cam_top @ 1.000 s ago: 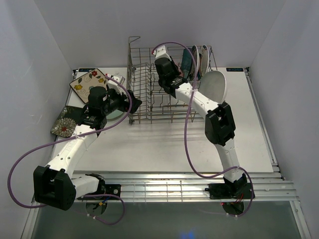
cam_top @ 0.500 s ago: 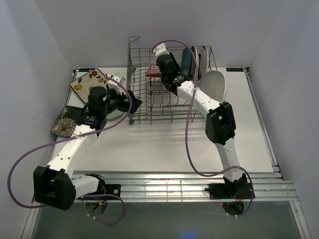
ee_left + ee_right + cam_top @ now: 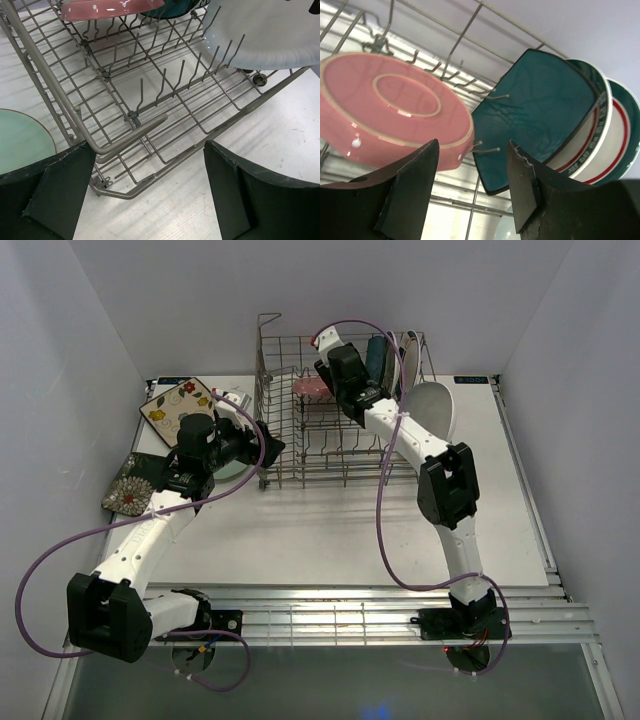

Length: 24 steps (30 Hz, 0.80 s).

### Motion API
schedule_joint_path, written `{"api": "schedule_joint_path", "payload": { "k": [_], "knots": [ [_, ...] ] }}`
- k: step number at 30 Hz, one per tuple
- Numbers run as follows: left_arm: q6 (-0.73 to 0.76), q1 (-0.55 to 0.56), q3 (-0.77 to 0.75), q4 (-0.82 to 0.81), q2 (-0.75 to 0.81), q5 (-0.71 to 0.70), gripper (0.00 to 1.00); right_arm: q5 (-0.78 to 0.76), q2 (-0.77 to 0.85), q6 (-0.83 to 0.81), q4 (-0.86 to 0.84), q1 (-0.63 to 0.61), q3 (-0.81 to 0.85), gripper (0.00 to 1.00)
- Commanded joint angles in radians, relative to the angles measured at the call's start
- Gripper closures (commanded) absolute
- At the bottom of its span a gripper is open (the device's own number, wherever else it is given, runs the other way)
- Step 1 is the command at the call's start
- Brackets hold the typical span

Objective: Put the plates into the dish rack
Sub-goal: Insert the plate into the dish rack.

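The grey wire dish rack (image 3: 300, 455) stands at the back of the table. A pink dotted plate (image 3: 309, 387) (image 3: 395, 110) lies tilted on its tines near the back. To its right stand a dark teal square plate (image 3: 535, 115) and two teal-and-red-rimmed round plates (image 3: 596, 136). My right gripper (image 3: 333, 378) (image 3: 472, 187) hovers open just off the pink plate's rim, holding nothing. My left gripper (image 3: 268, 445) (image 3: 150, 192) is open at the rack's near left corner (image 3: 115, 192), beside a mint round plate (image 3: 20, 142). A white oval plate (image 3: 435, 412) leans on the rack's right side.
A cream floral square plate (image 3: 180, 405) and a dark floral square plate (image 3: 128, 490) lie on the table at the left. White walls close in the left, back and right. The right arm reaches over the rack's right half.
My right gripper has opened and let go of the pink plate, then pulled back and to the right. The pink plate now shows in the rack. The left arm has not moved.
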<state>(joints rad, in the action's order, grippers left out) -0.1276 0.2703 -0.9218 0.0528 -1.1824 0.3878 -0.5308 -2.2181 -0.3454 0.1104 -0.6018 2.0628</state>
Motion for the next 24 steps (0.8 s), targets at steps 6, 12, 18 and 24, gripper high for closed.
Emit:
{"api": "schedule_joint_path", "payload": {
  "k": [6,12,18,24],
  "knots": [
    [0.019,0.012,-0.057,-0.005,0.035,0.033,0.02,0.152,0.158,-0.139,-0.028,0.010,-0.141,0.23],
    [0.023,0.013,-0.069,0.002,0.040,0.034,0.02,0.304,0.241,-0.178,0.002,0.028,-0.223,0.17],
    [0.026,0.014,-0.080,0.012,0.033,0.031,0.02,0.275,0.206,-0.340,-0.026,0.022,-0.282,0.11],
    [0.034,0.013,-0.074,0.012,0.053,0.019,0.02,0.499,0.201,-0.337,0.034,0.051,-0.240,0.10]
  ]
}}
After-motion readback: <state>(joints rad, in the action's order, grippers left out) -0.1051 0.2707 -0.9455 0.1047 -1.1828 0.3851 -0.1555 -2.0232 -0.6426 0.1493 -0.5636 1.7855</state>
